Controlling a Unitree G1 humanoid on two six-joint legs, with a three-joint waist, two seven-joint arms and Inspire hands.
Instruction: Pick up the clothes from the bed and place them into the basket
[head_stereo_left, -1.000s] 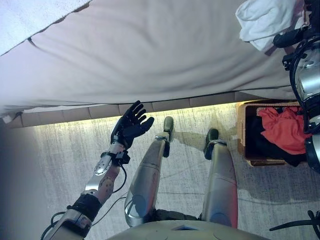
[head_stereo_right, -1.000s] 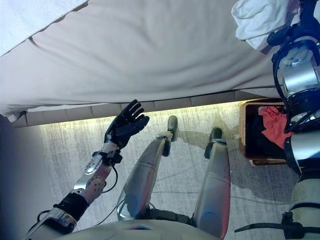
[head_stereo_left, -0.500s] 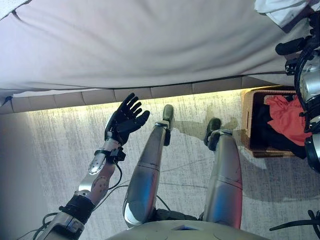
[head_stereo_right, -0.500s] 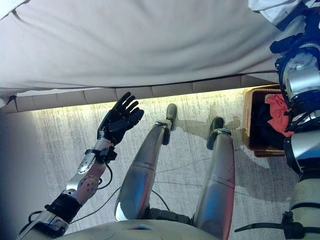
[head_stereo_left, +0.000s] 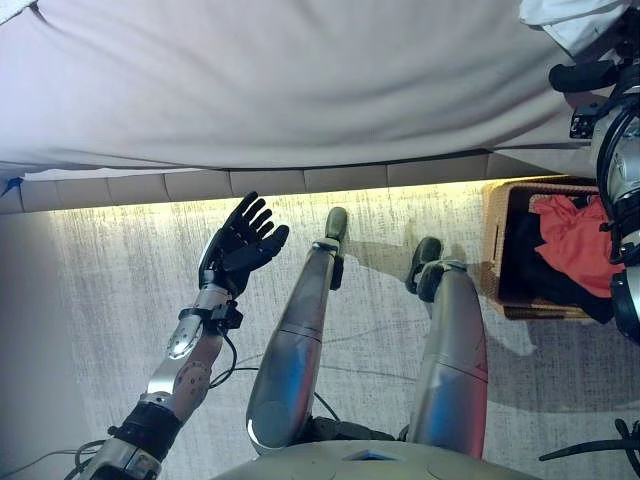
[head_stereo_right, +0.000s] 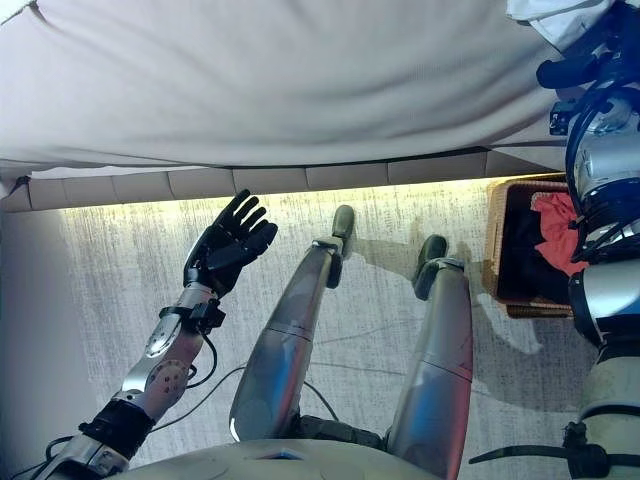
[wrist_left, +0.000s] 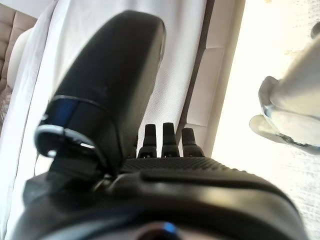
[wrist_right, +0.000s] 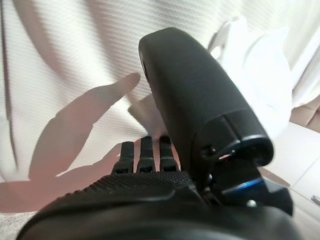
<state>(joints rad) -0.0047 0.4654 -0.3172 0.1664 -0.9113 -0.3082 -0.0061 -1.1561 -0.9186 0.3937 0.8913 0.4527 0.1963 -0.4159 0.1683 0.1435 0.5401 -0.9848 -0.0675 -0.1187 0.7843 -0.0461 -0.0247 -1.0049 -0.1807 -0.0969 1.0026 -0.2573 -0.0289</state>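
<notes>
My right hand (wrist_right: 150, 150) is open above the bed (head_stereo_left: 300, 90). I might miss the white cloth (wrist_right: 260, 65) and grab only sheet.

Nothing readable anywhere here tbh. No text, labels, numbers or signs on the bed (head_stereo_left: 300, 90), the basket (head_stereo_left: 492, 262), the clothes inside it, or either of the hands.

Head stereo downward; wrist cameras close.
</notes>
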